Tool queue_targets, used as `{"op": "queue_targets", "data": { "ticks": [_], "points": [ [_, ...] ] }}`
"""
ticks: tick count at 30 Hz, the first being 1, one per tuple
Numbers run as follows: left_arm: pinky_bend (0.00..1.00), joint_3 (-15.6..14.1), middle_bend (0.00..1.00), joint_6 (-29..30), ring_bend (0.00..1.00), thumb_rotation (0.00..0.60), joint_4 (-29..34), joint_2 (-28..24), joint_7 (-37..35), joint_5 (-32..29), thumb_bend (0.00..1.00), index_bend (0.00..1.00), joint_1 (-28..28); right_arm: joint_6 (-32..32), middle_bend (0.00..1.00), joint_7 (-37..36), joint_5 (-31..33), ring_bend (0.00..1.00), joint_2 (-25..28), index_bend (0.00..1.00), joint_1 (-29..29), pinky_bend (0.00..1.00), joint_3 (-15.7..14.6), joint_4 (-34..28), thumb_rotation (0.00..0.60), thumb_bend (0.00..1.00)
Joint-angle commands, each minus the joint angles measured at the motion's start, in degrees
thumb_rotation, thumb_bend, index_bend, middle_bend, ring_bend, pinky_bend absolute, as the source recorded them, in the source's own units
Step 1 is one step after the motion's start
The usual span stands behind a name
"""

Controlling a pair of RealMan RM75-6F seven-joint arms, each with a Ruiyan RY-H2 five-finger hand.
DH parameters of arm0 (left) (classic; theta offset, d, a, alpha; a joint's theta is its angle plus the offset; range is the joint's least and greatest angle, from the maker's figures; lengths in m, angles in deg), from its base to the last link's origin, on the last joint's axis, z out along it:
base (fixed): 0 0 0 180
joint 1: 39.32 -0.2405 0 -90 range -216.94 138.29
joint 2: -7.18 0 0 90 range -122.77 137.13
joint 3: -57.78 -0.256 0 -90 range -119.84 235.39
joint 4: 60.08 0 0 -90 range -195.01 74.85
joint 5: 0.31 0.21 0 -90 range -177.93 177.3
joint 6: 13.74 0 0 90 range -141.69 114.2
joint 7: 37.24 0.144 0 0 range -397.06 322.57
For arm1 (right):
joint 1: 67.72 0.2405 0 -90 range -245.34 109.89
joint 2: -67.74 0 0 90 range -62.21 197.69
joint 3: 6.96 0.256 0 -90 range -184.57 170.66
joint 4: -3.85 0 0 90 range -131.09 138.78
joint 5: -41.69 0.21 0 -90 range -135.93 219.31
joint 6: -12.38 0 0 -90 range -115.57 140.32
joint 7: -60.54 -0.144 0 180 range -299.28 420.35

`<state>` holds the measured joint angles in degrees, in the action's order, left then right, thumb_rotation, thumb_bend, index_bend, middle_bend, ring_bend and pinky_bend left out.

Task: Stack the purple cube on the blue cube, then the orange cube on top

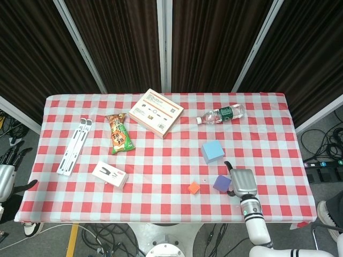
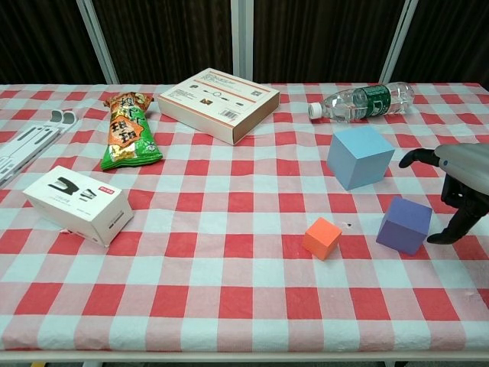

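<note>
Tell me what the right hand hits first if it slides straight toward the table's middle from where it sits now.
Most likely the purple cube: the right hand sits just beside it, fingers apart and curved toward its side, not touching as far as the chest view shows. The orange cube lies further along.
</note>
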<state>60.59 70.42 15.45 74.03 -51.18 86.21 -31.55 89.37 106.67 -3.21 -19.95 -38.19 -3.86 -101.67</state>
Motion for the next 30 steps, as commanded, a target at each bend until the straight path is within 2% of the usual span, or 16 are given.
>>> {"op": "queue_targets", "data": {
  "ticks": [1, 14, 26, 30],
  "points": [
    [0.27, -0.01, 0.14, -0.04, 0.13, 0.6, -0.06, 0.02, -0.01, 0.0, 0.05, 0.22, 0.0, -0.69, 1.0, -0.19, -0.33, 1.0, 0.26, 0.14, 0.2, 1.0, 0.09, 0.67, 0.6, 0.01],
    [0.27, 0.13, 0.14, 0.09, 0.13, 0.6, 0.19, -0.23, -0.42, 0.06, 0.05, 0.22, 0.05, -0.29, 1.0, 2.37, 1.09, 1.0, 0.66, 0.14, 0.34, 1.0, -0.55, -3.59, 0.6, 0.01],
    [0.27, 0.05, 0.14, -0.3, 0.13, 0.6, -1.29, 0.17, -1.64, -0.32, 0.05, 0.22, -0.1, -0.52, 1.0, 1.74, 1.06, 1.0, -3.66, 0.14, 0.81, 1.0, 0.32, -0.12, 0.6, 0.0],
    [0.27, 0.12, 0.14, -0.16, 0.13, 0.6, -1.67, 0.21, -2.27, -0.33, 0.05, 0.22, -0.15, 0.32, 1.0, 2.72, 1.2, 1.0, -3.53, 0.14, 0.92, 1.0, 0.61, 0.44, 0.6, 0.0]
  ]
}}
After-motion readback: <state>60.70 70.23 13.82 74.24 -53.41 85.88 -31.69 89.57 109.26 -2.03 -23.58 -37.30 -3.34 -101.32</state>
